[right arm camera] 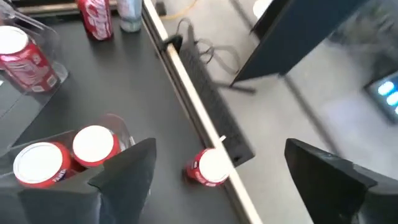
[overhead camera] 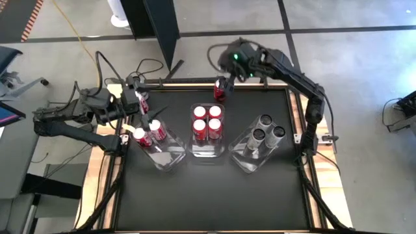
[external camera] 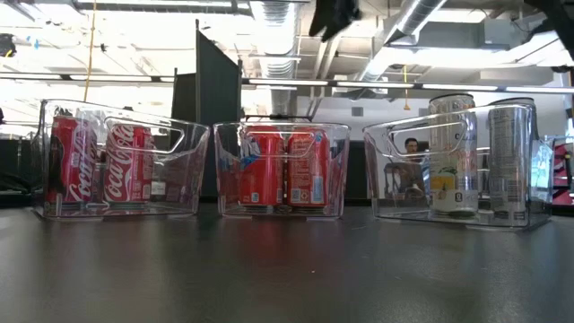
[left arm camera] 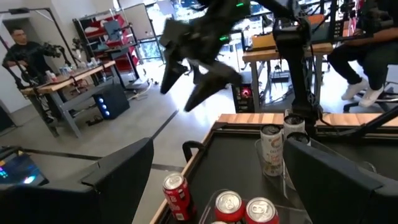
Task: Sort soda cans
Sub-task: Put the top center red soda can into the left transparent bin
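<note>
A lone red soda can [overhead camera: 220, 91] stands upright on the table's far edge, between the middle bin and the rail. My right gripper [right arm camera: 221, 146] hangs open well above this red can [right arm camera: 208, 168], with one finger on either side of it and touching nothing. My left gripper [left arm camera: 219, 148] is open and holds nothing; it hovers at the table's left side [overhead camera: 138, 104] by the left bin. Red cans fill the left bin [overhead camera: 149, 135] and the middle bin [overhead camera: 207, 121]. Silver cans [overhead camera: 263, 133] stand in the right bin.
Three clear plastic bins [external camera: 126, 157] stand in a row across the table's middle. A red can [right arm camera: 96, 18] and a pale can [right arm camera: 129, 12] stand near the far-left corner. The raised wooden rail [right arm camera: 186, 93] borders the far edge. The near half of the black mat [overhead camera: 208, 195] is bare.
</note>
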Robot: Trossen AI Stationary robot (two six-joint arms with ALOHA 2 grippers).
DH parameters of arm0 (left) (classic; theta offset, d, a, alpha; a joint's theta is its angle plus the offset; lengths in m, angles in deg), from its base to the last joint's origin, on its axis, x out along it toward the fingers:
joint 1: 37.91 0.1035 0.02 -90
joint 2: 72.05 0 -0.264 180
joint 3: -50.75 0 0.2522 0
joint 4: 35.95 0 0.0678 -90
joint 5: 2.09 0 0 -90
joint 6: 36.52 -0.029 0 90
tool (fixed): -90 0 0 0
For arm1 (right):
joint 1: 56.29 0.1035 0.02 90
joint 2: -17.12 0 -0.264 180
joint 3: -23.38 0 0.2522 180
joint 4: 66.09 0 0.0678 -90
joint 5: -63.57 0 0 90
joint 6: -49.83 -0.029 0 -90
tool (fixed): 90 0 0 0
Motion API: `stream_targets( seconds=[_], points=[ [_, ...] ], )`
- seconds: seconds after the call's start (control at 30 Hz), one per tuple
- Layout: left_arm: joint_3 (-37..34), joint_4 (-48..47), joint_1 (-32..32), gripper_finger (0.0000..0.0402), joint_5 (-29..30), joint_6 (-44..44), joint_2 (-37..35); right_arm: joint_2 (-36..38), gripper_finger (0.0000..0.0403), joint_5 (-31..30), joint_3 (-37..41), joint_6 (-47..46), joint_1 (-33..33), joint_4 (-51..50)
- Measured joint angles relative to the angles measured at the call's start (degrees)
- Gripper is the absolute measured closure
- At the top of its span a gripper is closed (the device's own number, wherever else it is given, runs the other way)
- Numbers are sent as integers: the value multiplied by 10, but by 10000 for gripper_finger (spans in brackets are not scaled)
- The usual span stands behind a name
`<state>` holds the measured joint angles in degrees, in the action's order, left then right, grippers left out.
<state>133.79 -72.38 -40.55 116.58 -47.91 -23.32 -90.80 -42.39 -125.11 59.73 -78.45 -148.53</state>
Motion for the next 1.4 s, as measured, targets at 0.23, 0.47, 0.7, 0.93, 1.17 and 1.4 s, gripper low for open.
stream_targets(
  seconds=[0.23, 0.47, 0.7, 0.93, 1.17, 1.4],
  points=[
    [0, -10, 0, 46, 0, 6, 0, -75, 8, 59, 0, -38, -80, -12],
    [0, -24, 0, 46, 0, 9, 0, -158, 4, 102, 1, -70, -127, -6],
    [0, -37, 0, 46, 0, 14, 0, -205, 3, 108, 1, -89, -144, -9],
    [0, -38, 0, 46, 0, 14, 0, -229, 3, 119, 1, -99, -148, -19],
    [0, -39, 0, 46, 0, 14, 0, -227, 3, 134, 0, -110, -153, -20],
    [0, -38, 0, 46, 0, 14, 0, -245, 3, 152, 1, -109, -153, -26]
  ],
)
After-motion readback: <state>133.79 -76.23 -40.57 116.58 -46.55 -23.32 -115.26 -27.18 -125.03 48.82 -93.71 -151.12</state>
